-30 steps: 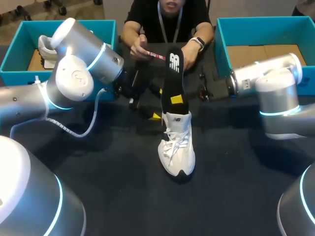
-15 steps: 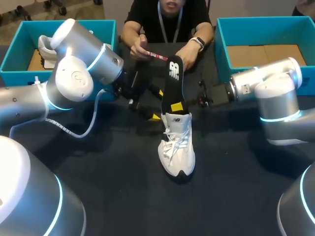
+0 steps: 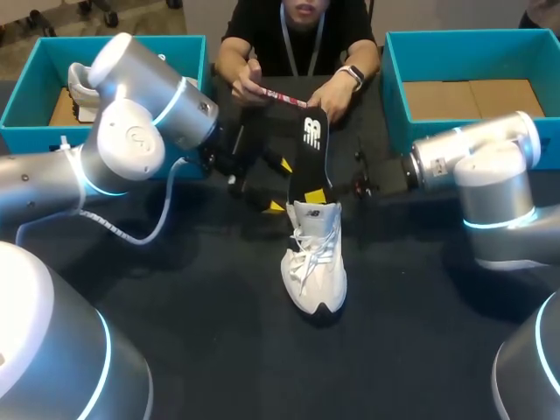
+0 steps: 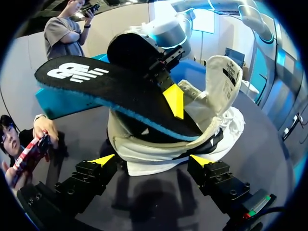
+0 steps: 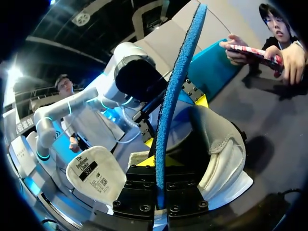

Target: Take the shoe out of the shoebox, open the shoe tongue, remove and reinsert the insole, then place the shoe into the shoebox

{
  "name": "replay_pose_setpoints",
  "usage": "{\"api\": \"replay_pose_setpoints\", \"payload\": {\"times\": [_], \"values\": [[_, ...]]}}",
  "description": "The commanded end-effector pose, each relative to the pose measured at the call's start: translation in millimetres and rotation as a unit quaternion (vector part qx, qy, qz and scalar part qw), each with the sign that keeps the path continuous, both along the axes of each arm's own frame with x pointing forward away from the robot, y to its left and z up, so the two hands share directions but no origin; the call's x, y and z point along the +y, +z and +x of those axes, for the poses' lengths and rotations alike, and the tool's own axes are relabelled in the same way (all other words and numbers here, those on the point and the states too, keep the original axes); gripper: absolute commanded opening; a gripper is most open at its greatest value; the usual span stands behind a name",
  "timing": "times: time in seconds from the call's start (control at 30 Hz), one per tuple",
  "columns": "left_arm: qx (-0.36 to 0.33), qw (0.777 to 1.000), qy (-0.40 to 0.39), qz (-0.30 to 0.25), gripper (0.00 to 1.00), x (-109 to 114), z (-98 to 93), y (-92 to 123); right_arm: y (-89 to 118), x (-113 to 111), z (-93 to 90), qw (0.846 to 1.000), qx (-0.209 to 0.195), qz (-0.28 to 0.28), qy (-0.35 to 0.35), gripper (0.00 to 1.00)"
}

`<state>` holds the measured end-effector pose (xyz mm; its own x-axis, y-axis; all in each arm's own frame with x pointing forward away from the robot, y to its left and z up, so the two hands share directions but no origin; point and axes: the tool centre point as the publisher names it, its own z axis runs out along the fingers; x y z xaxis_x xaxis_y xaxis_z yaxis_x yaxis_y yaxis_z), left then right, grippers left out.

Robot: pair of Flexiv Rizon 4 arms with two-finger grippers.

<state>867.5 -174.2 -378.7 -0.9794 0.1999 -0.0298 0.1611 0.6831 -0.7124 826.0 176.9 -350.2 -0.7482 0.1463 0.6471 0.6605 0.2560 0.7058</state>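
1. Standing clear of the teal shoebox (image 3: 391,83) at its 4 o'clock, the white shoe (image 3: 313,267) is seen on the dark worktop (image 3: 219,332), tongue pulled open.
2. The insole (image 3: 308,144), smooth black above and blue foam beneath, is pinched by the right claw (image 3: 313,191), half out of the padded collar.
3. The left claw (image 4: 151,161) is held wide apart, empty, at the heel.
4. Reseating and boxing are judged outstanding.

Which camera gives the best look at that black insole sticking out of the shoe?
The left wrist view: the insole shows most of its black face and blue edge. The head view shows it foreshortened above the shoe; the right wrist view shows only its blue edge.
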Motion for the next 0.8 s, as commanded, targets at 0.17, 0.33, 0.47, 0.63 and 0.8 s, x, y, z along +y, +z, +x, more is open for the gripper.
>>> {"api": "replay_pose_setpoints", "payload": {"times": [0.17,0.33,0.47,0.63,0.8], "values": [[-0.002,1.000,0.005,0.000,1.00,3,-1.4,1,13,1,7.1,1.000,-0.009,-0.012,0.007,0.28],[-0.001,1.000,0.004,-0.001,1.00,3,-1.8,1,18,1,9.1,1.000,-0.016,-0.018,0.008,0.36],[-0.001,1.000,0.002,0.000,1.00,2,-2.0,1,23,1,15.2,0.999,-0.016,-0.028,0.023,0.35],[-0.002,1.000,0.000,-0.001,1.00,2,-2.4,1,23,0,21.0,0.998,-0.004,-0.037,0.044,0.30],[-0.001,1.000,0.000,-0.001,1.00,2,-4.1,0,17,-3,23.6,0.997,0.014,-0.042,0.058,0.02]]}}
